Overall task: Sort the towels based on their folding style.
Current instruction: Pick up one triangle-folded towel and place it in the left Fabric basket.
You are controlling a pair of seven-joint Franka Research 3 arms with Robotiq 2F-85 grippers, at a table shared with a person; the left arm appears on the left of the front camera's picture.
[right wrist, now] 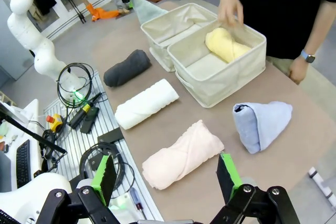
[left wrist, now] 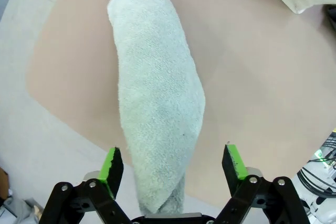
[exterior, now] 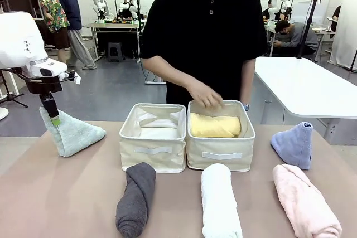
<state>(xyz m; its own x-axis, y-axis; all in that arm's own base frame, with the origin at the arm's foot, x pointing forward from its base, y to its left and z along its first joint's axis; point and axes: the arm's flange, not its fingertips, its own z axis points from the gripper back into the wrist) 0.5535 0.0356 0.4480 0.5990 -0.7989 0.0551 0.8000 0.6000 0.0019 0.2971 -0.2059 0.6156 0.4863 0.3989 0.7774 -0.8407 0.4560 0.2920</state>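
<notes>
My left gripper [exterior: 54, 118] is open at the far left, its jaws down around the tip of the pale mint-green cone towel [exterior: 73, 133]. In the left wrist view that towel [left wrist: 157, 93] runs between the green pads [left wrist: 112, 163] with a gap on each side. A yellow rolled towel [exterior: 215, 125] lies in the right bin [exterior: 220, 157] under the person's hand [exterior: 205, 96]. Along the front lie the dark grey roll [exterior: 135, 198], the white roll [exterior: 219, 202] and the pink roll [exterior: 304, 204]. The light blue cone [exterior: 294, 143] stands at the right. My right gripper [right wrist: 166, 171] hangs open and empty short of the pink roll [right wrist: 181, 156].
The left cream bin [exterior: 153, 149] holds no towel and touches the right bin. The person stands at the far edge behind the bins. A white table [exterior: 307, 85] stands at the back right. In the right wrist view, cables and a controller [right wrist: 84, 114] lie off the table's near side.
</notes>
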